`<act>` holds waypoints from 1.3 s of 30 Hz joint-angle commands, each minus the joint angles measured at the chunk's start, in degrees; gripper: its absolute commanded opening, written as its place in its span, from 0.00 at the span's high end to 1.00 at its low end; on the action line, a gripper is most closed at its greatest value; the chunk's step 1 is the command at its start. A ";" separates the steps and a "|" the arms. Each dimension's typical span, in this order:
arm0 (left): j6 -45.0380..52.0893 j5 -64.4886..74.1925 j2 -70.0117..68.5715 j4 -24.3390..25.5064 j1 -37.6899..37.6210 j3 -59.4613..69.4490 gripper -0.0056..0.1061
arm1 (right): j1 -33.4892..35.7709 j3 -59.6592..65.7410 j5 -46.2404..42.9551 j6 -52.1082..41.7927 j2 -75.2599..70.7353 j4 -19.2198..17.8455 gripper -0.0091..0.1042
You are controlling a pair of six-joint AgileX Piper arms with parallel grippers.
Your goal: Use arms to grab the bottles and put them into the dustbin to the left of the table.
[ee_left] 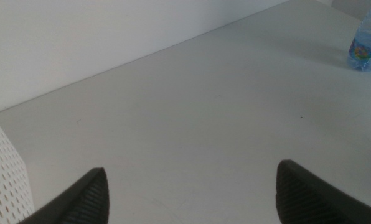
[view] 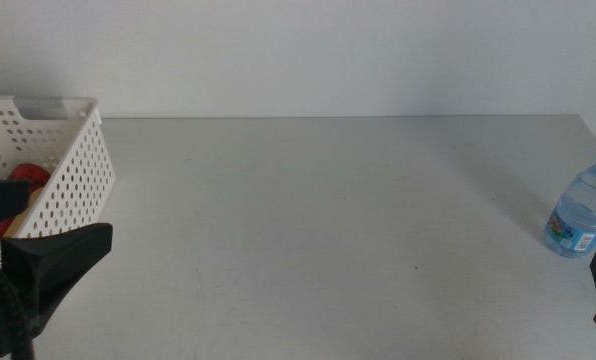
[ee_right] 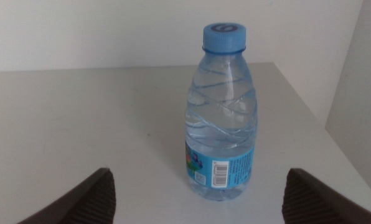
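One water bottle stands upright just ahead of the open right end effector's jaws.

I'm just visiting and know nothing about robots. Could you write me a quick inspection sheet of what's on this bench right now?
Surface: plain light-grey table, no spills seen.
Job's things: water bottle with a blue cap stands upright near the table's right edge; white perforated basket sits at the left, with something red inside, partly hidden.
Clutter: nothing seen.
Grippers: left gripper open and holding nothing, raised beside the basket; right gripper open, facing the water bottle without touching it.
Cables: a black cable at the left arm, bottom left corner.
Surroundings: bare pale wall behind the table.
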 commanded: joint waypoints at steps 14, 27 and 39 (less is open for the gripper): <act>-0.93 -4.39 0.22 -1.03 0.00 -1.40 0.15 | -0.38 -3.70 -26.65 -2.20 21.33 3.13 0.23; -0.93 -4.39 0.22 -1.03 0.00 -1.40 0.15 | -0.38 -16.49 -26.65 -4.64 30.86 6.10 0.23; -0.93 -4.39 0.22 -1.03 0.00 -1.40 0.15 | -0.38 -26.93 -26.65 -6.11 41.57 8.75 0.23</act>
